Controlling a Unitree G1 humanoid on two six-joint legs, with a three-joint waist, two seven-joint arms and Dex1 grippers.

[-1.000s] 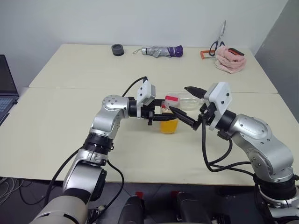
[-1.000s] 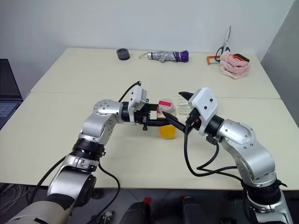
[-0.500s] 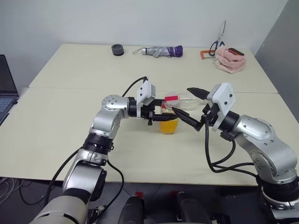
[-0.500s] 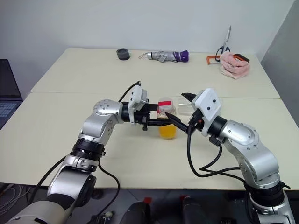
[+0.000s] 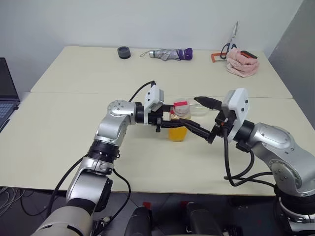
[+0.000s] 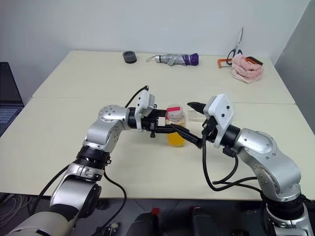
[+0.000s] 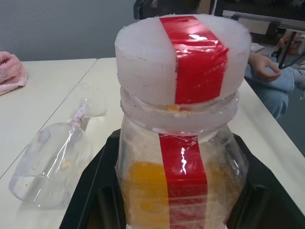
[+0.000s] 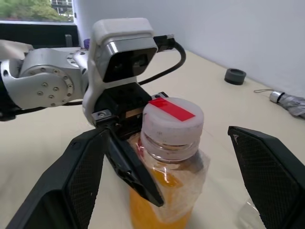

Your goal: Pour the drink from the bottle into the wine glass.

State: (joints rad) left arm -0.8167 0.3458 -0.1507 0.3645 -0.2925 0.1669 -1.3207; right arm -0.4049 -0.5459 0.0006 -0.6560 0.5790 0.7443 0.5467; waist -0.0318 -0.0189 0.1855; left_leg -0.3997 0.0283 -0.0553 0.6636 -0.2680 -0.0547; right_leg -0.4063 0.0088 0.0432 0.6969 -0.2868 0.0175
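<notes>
Left eye view shows the bottle point(image 5: 178, 124) standing on the table point(image 5: 64, 123), with the orange drink point(image 5: 177, 132) in its lower part. The left fingers point(image 5: 169, 121) are closed tight on the bottle. The right fingers point(image 5: 199, 115) are spread wide open, one on each side of the cap point(image 8: 172, 119), not touching. The glass point(image 7: 55, 153) lies on its side just behind the bottle.

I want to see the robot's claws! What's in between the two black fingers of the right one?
In the right wrist view, the bottle, its cap on, stands between the open right gripper fingers; the left gripper holds it.
</notes>
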